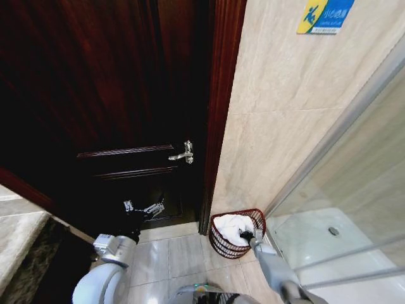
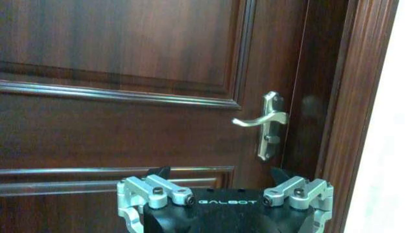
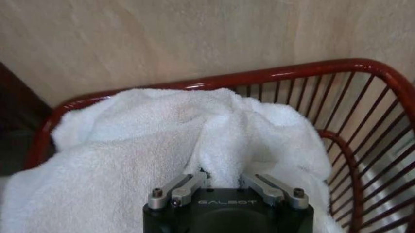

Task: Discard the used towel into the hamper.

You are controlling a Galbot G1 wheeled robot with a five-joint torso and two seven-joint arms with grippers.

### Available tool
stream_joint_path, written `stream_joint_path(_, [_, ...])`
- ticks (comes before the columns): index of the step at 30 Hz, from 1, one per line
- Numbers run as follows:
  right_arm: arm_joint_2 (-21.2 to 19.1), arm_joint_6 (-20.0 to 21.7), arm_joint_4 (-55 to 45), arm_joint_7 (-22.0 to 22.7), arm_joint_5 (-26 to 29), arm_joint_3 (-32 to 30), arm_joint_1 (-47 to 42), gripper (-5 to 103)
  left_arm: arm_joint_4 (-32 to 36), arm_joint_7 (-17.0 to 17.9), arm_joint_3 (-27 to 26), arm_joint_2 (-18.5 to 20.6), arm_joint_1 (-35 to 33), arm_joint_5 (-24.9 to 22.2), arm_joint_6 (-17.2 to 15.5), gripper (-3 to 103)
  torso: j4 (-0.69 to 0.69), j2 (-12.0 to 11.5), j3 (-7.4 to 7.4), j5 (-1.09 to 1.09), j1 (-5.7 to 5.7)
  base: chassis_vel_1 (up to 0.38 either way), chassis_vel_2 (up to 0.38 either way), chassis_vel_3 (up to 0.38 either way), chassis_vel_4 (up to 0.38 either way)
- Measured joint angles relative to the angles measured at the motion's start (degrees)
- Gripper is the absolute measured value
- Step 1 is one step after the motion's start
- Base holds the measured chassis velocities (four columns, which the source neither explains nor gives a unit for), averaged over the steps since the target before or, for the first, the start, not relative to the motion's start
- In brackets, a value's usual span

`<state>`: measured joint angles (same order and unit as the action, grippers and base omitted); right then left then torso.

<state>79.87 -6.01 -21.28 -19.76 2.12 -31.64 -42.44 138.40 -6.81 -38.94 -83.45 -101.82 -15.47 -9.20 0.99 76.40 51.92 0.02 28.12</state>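
Beige wall tiles are meeting a dark wooden panelled door with a silver lever handle. Facing that door, the left gripper is hanging with fingers spread. Rightward, the round red-brown wire hamper is sitting on the floor by the wall, its opening facing upward. The fluffy white towel is lying crumpled inside, and the right gripper is pinching a fold.

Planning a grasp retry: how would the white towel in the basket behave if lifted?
Probably floppy: the towel lies folded and draped over the hamper rim. Likely light and grippy, given its fluffy pile. The right gripper sits at a fold; the left gripper faces the door.
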Motion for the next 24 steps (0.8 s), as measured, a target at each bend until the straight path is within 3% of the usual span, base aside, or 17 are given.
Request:
stream_joint_path(7, [-2.1,-0.3,2.9,3.0,-7.1,-1.9,2.7,10,0.0,0.0,0.0,0.0,0.0,0.0,0.0,100,-0.02,0.0,0.00,-0.01,0.00,0.000,0.000,0.000,0.000])
stream_joint_path(12, [-2.5,-1.8,1.6,4.6,-6.8,-1.9,2.0,10,0.0,0.0,0.0,0.0,0.0,0.0,0.0,100,-0.02,0.0,0.00,-0.01,0.00,0.000,0.000,0.000,0.000])
stream_joint_path(24, [-2.4,-3.2,-2.5,3.5,-5.4,-1.8,-1.1,10,0.0,0.0,0.0,0.0,0.0,0.0,0.0,100,-0.01,0.0,-0.02,-0.03,-0.02,0.000,0.000,0.000,0.000])
